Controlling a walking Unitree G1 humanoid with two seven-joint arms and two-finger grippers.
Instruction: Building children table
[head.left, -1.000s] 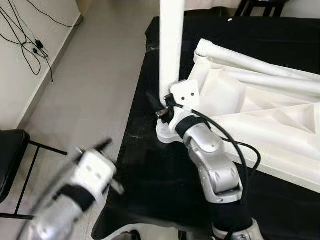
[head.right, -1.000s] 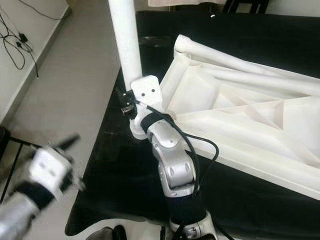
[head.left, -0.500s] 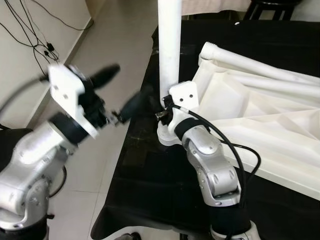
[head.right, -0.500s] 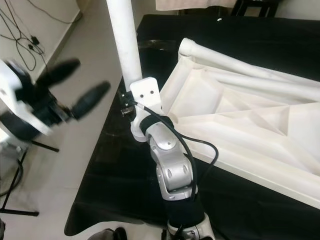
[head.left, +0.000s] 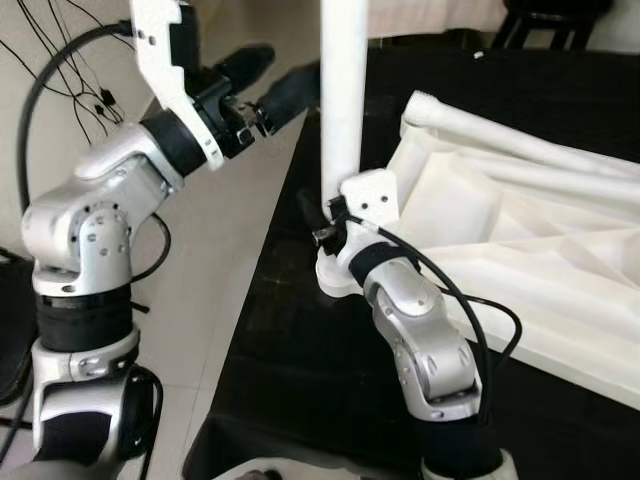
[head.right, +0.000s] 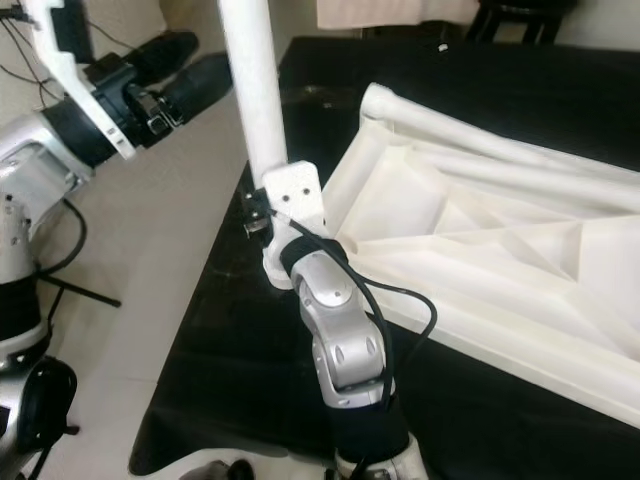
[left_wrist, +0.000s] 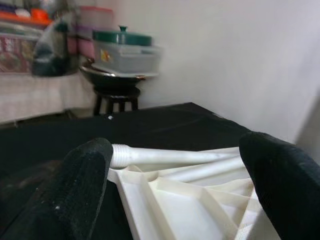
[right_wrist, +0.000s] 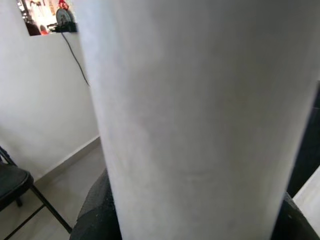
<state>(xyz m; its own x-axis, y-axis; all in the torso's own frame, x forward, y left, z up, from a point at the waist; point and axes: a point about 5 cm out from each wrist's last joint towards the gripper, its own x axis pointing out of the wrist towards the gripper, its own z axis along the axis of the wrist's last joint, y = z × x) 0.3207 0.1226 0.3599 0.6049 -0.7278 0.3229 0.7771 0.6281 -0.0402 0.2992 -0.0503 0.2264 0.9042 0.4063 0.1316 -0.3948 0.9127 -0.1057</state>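
A white table top (head.left: 520, 230) lies upside down on a table covered with black cloth (head.left: 300, 360). At its near left corner a white table leg (head.left: 343, 90) stands upright. My right gripper (head.left: 325, 215) is shut on the leg low down, just above its base; in the right wrist view the leg (right_wrist: 200, 120) sits between the black fingers (right_wrist: 95, 215). My left gripper (head.left: 280, 72) is raised left of the leg's upper part, open, its fingertips close to the leg but apart from it. A second white leg (left_wrist: 170, 156) lies along the table top's far edge.
Bare floor (head.left: 230, 200) runs along the table's left edge. A black chair (head.left: 8, 310) stands at the far left, and cables (head.left: 40, 40) hang on the wall. A dark stool (left_wrist: 116, 100) carrying pots stands beyond the table.
My left arm has swung up from low beside the table to the height of the leg's upper part, gripper open and pointing at it. The right gripper has kept its hold.
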